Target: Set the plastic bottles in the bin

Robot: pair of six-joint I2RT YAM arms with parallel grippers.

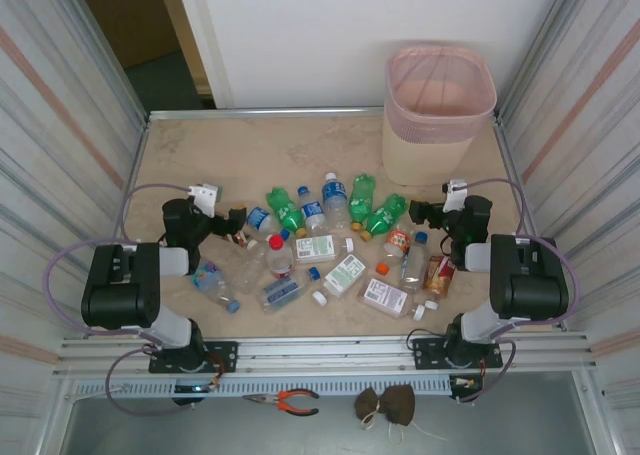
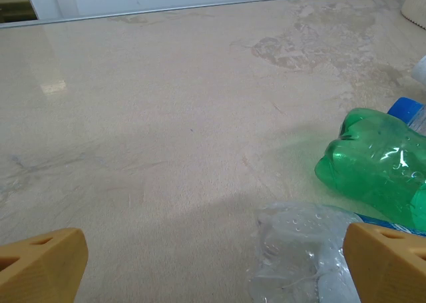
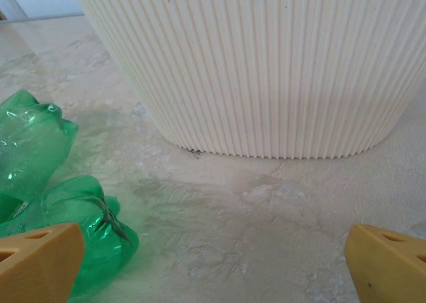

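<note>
Item: plastic bottles point(image 1: 285, 213), loose on counter point(image 1: 260, 155). I judged them light, crushable, slippery, probably empty; grip mid-body. My left pincer point(image 1: 232, 221) and right pincer point(image 1: 420, 213) gaped wide, empty.

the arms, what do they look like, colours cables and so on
The left arm and right arm have boxy black housings on pale grey links, each trailing a looping lilac-grey cable. The end effector fingers are mustard-yellow wedges with small slots.

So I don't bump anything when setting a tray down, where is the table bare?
The far left stretch of the table is bare, left of the bin and beyond the plastic bottles. The near middle is crowded: bottles lie packed between the left gripper and right gripper.
</note>
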